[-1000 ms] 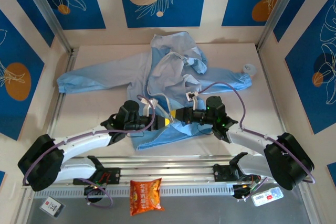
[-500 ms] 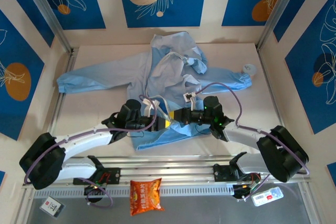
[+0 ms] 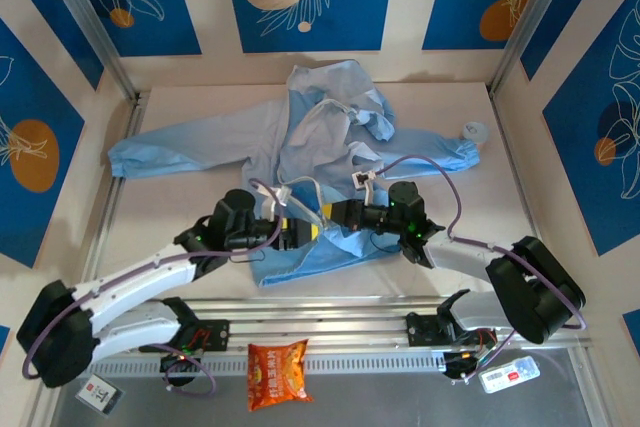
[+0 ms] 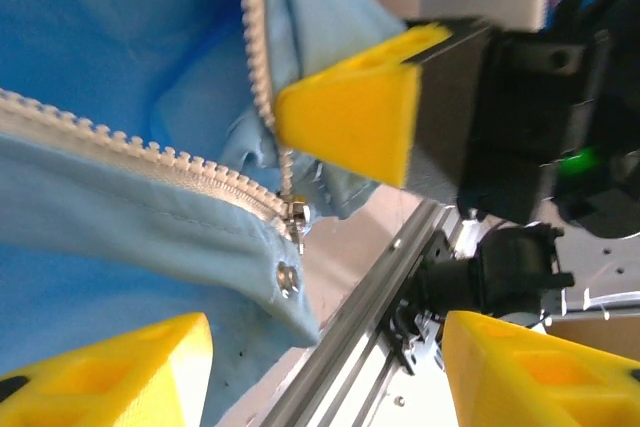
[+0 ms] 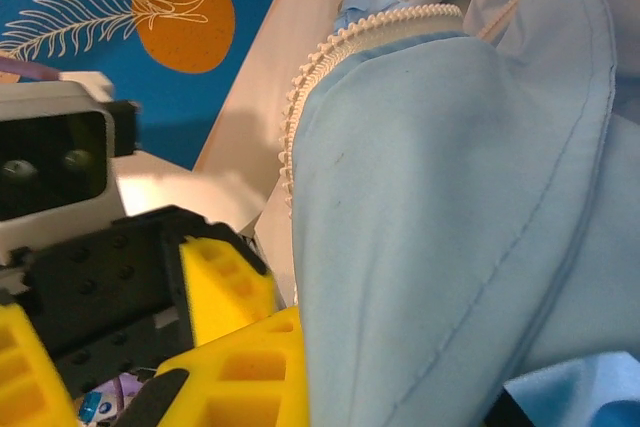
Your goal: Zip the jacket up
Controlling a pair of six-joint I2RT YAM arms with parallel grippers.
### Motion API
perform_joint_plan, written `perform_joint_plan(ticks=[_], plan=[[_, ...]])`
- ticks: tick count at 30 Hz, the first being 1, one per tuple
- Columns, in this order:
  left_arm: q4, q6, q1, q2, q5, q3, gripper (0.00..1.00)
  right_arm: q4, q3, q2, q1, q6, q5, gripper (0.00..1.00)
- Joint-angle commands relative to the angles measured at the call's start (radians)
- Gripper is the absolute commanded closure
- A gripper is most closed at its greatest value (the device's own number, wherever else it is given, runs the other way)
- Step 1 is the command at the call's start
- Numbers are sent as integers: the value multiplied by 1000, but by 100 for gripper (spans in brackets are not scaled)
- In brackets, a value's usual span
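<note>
Lab test cell, patterned panels (image 3: 340, 7), aluminium rail (image 3: 340, 322)

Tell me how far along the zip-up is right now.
Done: the two rows of zipper teeth appear to meet at a small metal piece by the hem. In hand: the right gripper is shut on the jacket beside the teeth; the left gripper stands open at the hem. Left: almost everything, since the rows splay apart above that point.

In the right wrist view the large light-blue thin fabric jacket (image 5: 450, 197) runs off three edges. Its fold buries the right hand's (image 5: 240, 382) fingertips, so what they pinch, probably the whitish zipper tape (image 5: 342, 37), is hidden.
</note>
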Motion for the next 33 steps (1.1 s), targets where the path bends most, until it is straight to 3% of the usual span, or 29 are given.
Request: perform_joint_plan(ticks=[1, 4, 11, 23, 31, 33], plan=[[64, -82, 10, -77, -120, -72, 41, 47, -4, 2, -5, 20, 27, 100], [161, -158, -13, -97, -173, -128, 46, 47, -5, 0, -4, 29, 35, 100], [377, -235, -112, -6, -289, -178, 43, 64, -13, 1, -3, 59, 56, 100], [569, -279, -160, 144, -295, -191, 48, 71, -20, -3, -1, 83, 81, 100], [626, -292, -164, 207, -283, -189, 71, 75, -22, -6, -1, 88, 89, 100], [627, -288, -163, 209, -288, -194, 80, 73, -22, -9, 0, 88, 89, 100]])
